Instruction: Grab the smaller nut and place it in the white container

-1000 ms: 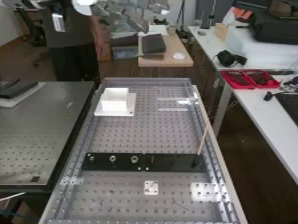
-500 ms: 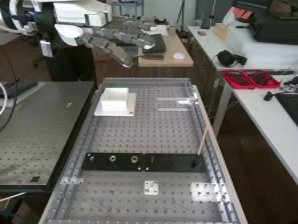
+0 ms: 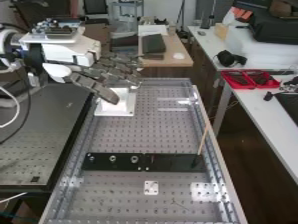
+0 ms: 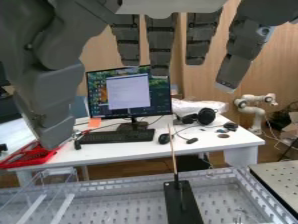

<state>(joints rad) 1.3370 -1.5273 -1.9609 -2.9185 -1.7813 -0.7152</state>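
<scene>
- Fingers (image 3: 100, 89) of mine are released, straight and empty, partly covering the white container (image 3: 123, 93) in the high view.
- Farther from me along the perforated tabletop (image 3: 126, 135), the smaller nut (image 3: 91, 158) stands on a black bar (image 3: 173, 162); beside it come the larger nut (image 3: 113, 158), then the bearing (image 3: 134, 158).
- A thin stick (image 3: 204, 137) rises, slightly tilted, near the bar's opposite end from my nut.
- Well beyond, a white desk carries red trays (image 3: 247, 79), headphones (image 4: 205, 116), a keyboard (image 4: 116, 136) and a monitor (image 4: 128, 92).
- Since the earlier high views I've come lower, towards the container; container and nuts haven't moved.
</scene>
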